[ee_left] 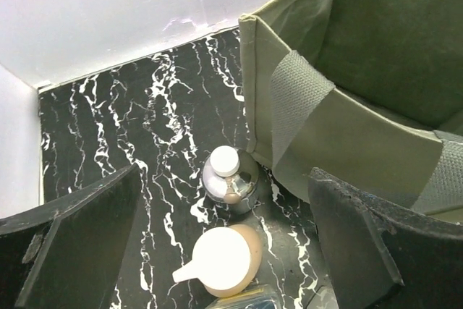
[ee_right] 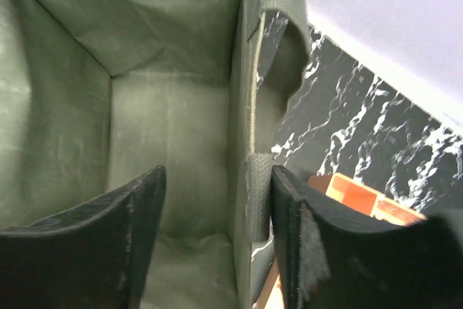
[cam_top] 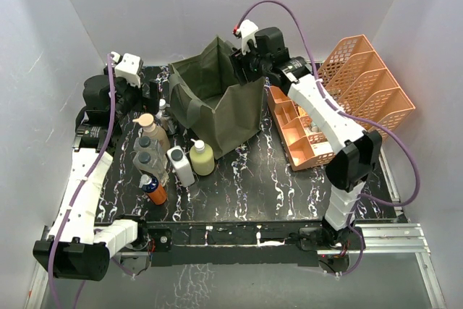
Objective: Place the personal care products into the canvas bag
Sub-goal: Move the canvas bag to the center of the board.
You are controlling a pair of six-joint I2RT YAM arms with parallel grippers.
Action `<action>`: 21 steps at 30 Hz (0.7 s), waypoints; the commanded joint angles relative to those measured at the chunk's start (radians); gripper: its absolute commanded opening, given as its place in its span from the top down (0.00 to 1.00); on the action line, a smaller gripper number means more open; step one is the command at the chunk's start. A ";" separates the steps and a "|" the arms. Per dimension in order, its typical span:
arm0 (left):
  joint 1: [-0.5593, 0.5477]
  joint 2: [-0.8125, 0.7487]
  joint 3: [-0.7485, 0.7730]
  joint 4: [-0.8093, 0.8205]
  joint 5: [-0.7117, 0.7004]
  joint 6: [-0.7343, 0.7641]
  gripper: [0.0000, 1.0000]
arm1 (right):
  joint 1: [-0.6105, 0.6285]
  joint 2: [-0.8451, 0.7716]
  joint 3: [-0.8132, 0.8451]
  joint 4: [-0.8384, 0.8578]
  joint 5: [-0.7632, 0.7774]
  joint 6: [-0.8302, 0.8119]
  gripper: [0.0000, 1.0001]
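Astride the bag's right wall: right end effector point(ee_right: 217, 179), one finger inside the canvas bag point(cam_top: 235, 110) and one outside. Its jaws stood apart, and the fabric between them was not visibly pinched.
Left end effector point(ee_left: 224, 179): spread wide and empty, hovering over a silvery bottle point(ee_left: 242, 187) and the tan pump bottle point(ee_left: 221, 258).
Bag position: upright at the back of the black worktop point(cam_top: 275, 193), mouth open, nothing visible inside.
Products position: all stood clustered just left of the bag, and none was in it yet.
Bottle handling: probably rigid plastic, light, smooth and rounded, so liable to slip. Best taken across the body below the shoulder, not by the cap or pump.
Bag handling: soft canvas whose walls would likely sag. The stitched rim beside the strap looked the firmest hold.
Count: one bag. Seven bottles could be told: the tan, the silvery, two grey bottles point(cam_top: 148, 155) with black caps, a white bottle point(cam_top: 181, 168), a pale yellow bottle point(cam_top: 202, 158) and an orange bottle point(cam_top: 155, 192). Two orange trays point(cam_top: 365, 81) stood to the right.
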 commanded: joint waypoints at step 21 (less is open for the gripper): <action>0.010 0.024 -0.044 -0.113 0.248 0.130 0.03 | 0.001 -0.403 -0.376 0.026 0.016 0.109 0.92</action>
